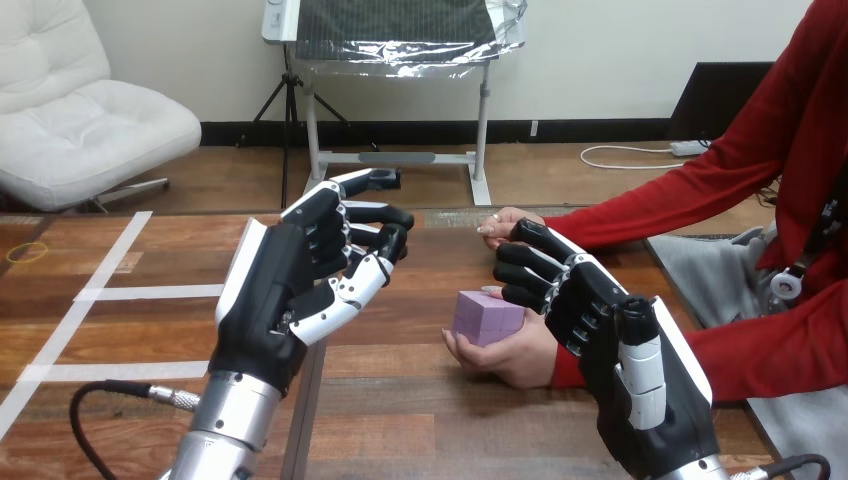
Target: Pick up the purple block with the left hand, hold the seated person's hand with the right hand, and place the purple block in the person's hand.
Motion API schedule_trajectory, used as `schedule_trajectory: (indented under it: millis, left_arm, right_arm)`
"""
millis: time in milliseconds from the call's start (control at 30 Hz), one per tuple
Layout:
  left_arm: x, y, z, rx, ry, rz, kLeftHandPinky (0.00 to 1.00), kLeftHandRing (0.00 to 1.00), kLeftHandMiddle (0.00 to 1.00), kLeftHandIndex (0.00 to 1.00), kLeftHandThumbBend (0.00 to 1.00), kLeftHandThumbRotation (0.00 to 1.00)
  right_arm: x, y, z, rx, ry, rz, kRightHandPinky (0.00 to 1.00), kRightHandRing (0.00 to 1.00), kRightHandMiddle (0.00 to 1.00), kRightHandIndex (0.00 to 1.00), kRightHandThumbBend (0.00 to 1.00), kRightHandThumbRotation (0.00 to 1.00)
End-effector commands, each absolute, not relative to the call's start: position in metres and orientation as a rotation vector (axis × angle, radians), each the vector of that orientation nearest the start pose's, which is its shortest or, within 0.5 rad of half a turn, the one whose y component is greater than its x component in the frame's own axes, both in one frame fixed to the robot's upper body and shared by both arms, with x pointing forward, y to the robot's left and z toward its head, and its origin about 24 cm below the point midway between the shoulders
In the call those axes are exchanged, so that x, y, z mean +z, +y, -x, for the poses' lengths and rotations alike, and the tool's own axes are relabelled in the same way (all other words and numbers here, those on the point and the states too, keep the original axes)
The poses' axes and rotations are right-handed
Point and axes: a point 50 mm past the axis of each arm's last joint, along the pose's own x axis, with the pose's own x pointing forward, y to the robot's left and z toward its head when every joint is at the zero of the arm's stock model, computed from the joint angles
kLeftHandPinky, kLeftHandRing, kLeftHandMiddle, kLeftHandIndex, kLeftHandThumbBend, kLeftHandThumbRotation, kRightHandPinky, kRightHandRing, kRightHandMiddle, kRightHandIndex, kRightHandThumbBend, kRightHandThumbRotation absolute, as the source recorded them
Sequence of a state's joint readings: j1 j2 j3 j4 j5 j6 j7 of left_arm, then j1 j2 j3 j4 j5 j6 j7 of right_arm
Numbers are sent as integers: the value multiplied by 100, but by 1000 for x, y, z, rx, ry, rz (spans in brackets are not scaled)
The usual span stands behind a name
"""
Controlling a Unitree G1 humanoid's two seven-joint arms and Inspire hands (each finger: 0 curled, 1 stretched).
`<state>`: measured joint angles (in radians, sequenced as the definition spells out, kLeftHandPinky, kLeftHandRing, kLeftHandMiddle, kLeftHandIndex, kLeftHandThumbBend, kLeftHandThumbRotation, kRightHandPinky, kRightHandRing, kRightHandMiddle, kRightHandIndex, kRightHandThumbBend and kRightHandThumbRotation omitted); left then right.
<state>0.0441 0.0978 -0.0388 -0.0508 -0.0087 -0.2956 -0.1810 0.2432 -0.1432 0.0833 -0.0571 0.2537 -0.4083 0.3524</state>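
Already the purple block (487, 317) sits in the person's hand (520, 360), which is palm up over the desk (120, 330). The left robot hand (285, 290) hovers to the block's left, loosely open and empty. The right robot hand (610, 320) lies against the person's hand at the wrist side; it is open and not gripping. Placing looks done, so next both robot hands should probably draw away gently.

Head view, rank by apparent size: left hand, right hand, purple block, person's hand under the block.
1. Left hand and right hand: alike, both near the camera, unranked.
2. Person's hand under the block, partly hidden.
3. The block.
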Motion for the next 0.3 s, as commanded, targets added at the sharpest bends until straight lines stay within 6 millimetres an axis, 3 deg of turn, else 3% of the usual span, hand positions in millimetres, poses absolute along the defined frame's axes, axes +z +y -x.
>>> schedule_trajectory:
  millis: [0, 267]
  left_arm:
    - [79, 147, -242, -235, -347, -98, 45, 64, 71, 79, 31, 45]
    - [77, 150, -242, -288, -345, -59, 58, 75, 78, 83, 35, 68]
  right_arm:
    - [64, -152, -207, 361, -339, -73, 83, 83, 83, 87, 91, 100]
    - [66, -151, -207, 391, -340, -55, 82, 83, 82, 87, 92, 100]
